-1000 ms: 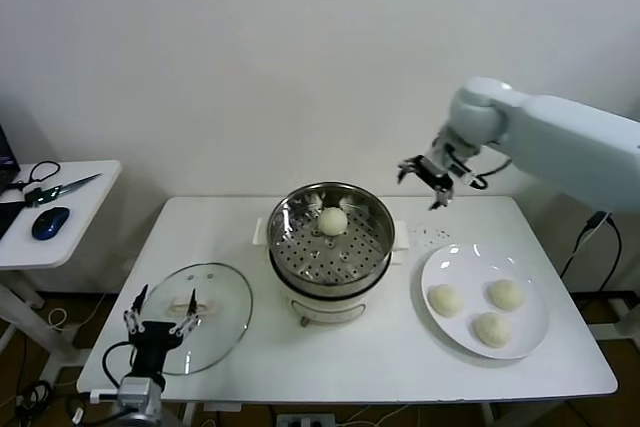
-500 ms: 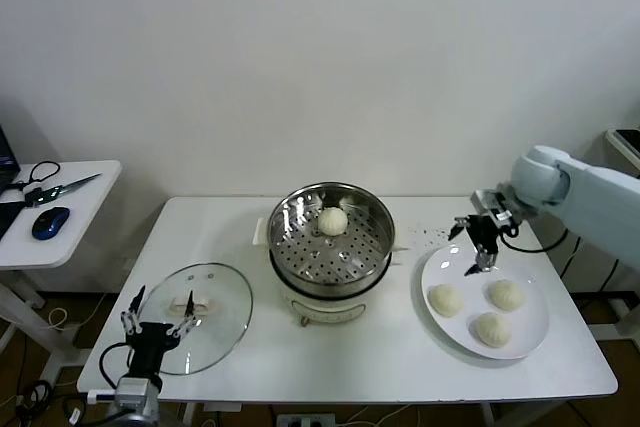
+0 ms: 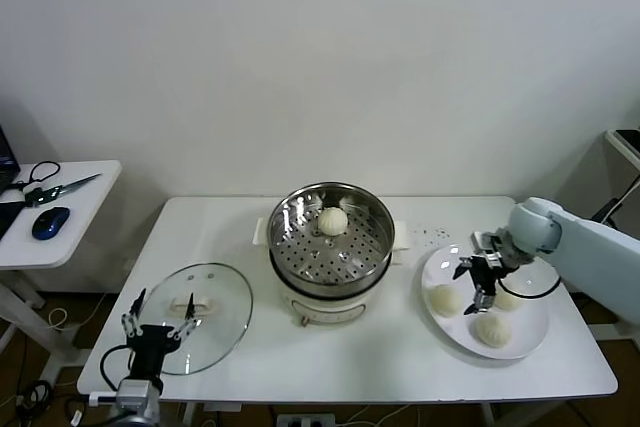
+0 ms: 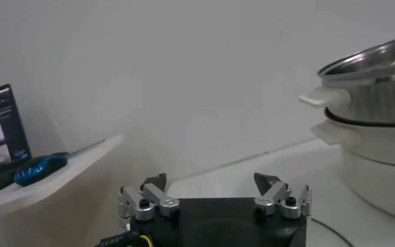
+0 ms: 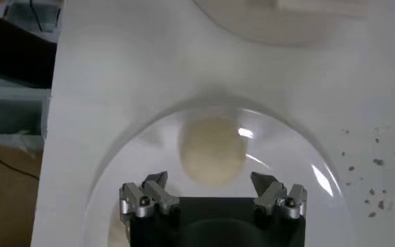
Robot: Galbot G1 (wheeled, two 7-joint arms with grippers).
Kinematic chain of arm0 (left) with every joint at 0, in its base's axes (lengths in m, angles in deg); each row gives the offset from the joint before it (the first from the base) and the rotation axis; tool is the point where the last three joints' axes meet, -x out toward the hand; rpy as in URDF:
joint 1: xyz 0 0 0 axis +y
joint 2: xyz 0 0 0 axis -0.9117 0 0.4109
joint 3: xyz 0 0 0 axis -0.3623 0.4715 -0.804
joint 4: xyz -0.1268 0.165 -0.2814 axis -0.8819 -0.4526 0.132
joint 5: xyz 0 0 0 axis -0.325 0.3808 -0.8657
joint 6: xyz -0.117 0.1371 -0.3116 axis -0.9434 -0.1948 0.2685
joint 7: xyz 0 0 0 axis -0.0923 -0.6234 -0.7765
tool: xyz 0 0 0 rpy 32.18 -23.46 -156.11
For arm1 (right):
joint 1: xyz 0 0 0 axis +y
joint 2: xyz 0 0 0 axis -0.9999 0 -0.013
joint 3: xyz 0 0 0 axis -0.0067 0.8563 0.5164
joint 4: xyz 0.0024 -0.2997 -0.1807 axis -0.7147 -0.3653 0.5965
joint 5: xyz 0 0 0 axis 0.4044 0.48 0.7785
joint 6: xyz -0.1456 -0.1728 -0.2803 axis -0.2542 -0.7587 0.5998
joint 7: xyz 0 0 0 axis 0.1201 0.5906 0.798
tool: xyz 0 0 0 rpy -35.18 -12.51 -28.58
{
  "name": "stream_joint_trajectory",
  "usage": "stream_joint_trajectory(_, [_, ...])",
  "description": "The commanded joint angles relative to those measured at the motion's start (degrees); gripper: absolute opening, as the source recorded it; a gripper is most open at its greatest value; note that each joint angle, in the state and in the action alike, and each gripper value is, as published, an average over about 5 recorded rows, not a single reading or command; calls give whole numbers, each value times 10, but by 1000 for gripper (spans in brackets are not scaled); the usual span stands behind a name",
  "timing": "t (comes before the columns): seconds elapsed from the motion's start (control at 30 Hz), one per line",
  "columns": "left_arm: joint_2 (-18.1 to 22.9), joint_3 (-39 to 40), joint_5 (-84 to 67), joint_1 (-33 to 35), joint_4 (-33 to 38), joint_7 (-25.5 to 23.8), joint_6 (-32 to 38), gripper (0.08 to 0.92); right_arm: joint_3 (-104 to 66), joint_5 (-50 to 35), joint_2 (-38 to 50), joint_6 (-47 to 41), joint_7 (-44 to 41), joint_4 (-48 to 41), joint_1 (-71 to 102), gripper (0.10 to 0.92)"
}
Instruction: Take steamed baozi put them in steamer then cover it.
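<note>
R gripper (image 3: 478,283): fingers (image 5: 152,190) spread wide, nothing between them, hovering over the white plate (image 3: 528,332) at table's 3 o'clock. In the wrist view one baozi (image 5: 212,149) sits just ahead of the open tips, centred on the gap, not touched. Head view: gripper hangs between the plate's three buns, i.e. left bun (image 3: 445,299), far bun (image 3: 507,298) partly hidden behind the wrist, near bun (image 3: 492,329). R arm (image 3: 590,252) enters from the 3 o'clock edge.

L gripper (image 3: 159,324): fingers (image 4: 150,199) apart, holding nothing, parked well up at table's 7 o'clock edge, over the near rim of the cover (image 3: 222,305). Cover lies flat on the table w/ white handle (image 3: 192,302) up, at 8 o'clock from the steamer.

Steamer (image 3: 360,247): table centre, uncovered, on its cream pot base (image 3: 330,309). Fourth baozi (image 3: 333,220) rests on the perforated floor, toward 12 o'clock, near the far wall.

Side table (image 3: 70,227) at far 9 o'clock carries blue mouse (image 3: 50,222) and scissors (image 3: 60,187).
</note>
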Motion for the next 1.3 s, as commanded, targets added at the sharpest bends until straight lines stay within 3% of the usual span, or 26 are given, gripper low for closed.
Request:
stream_joint_trajectory(0.03, [1, 0, 1, 1, -1, 0, 0, 823, -32, 10, -20, -9, 7, -23, 43, 823])
stream_joint_trajectory(0.53, [2, 0, 4, -1, -4, 1, 0, 823, -33, 13, -41, -4, 1, -46, 39, 815])
stream_joint_trajectory(0.97, [3, 0, 5, 2, -3, 1, 1, 823, -36, 11, -40, -2, 1, -45, 33, 717])
stream_joint_trajectory(1.3, [1, 1, 4, 4, 0, 1, 1, 823, 31, -66, 29, 1, -2, 3, -110, 694])
